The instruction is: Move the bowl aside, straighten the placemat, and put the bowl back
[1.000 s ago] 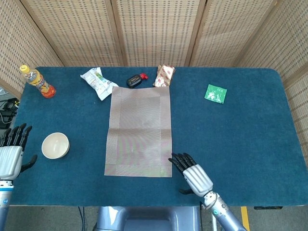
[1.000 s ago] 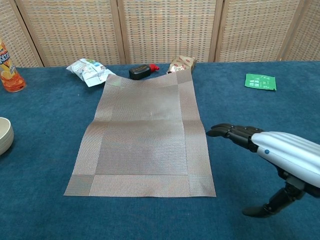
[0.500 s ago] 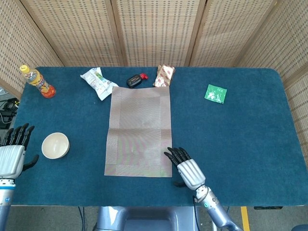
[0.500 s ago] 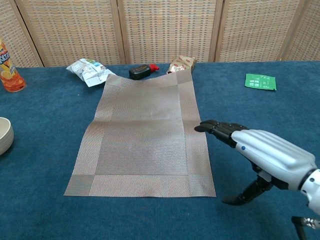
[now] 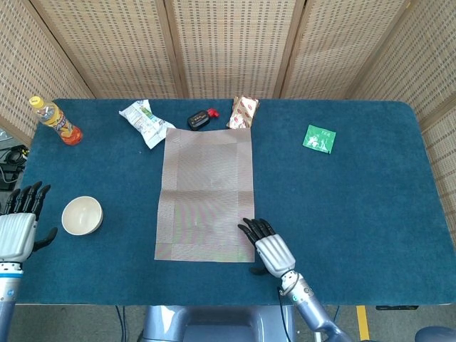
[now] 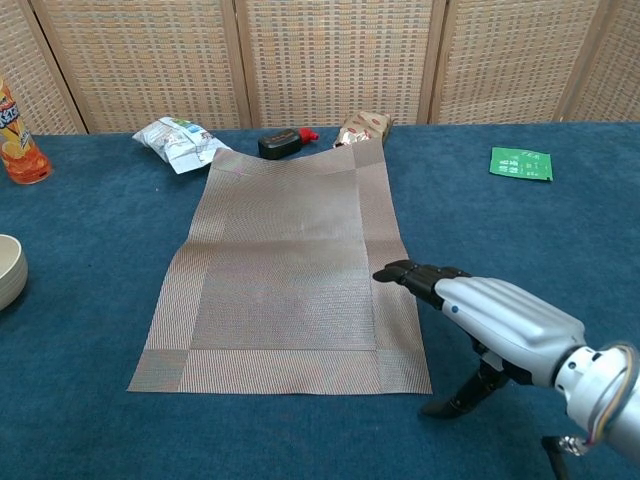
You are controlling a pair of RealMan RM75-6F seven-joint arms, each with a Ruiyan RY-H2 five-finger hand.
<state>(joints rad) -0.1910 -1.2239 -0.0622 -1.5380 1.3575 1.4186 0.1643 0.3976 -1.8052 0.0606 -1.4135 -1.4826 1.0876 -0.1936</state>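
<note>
The cream bowl [image 5: 82, 215] sits on the blue table at the left, off the placemat; only its edge [image 6: 10, 270] shows in the chest view. The grey woven placemat [image 5: 206, 192] [image 6: 285, 270] lies lengthwise in the table's middle. My right hand [image 5: 265, 248] [image 6: 480, 315] is open, palm down, fingers stretched over the mat's near right edge with the thumb spread below. My left hand [image 5: 18, 221] is open and empty at the far left, just left of the bowl.
Along the far edge lie an orange drink bottle [image 5: 55, 121], a white snack bag [image 5: 146, 121], a black-and-red item [image 5: 201, 118] and a brown packet [image 5: 244, 112] touching the mat's far corner. A green packet [image 5: 319, 139] lies at the right.
My right hand has slid left, from beside the mat to its near right edge. The left hand has drifted slightly. Bowl and mat have not moved.
</note>
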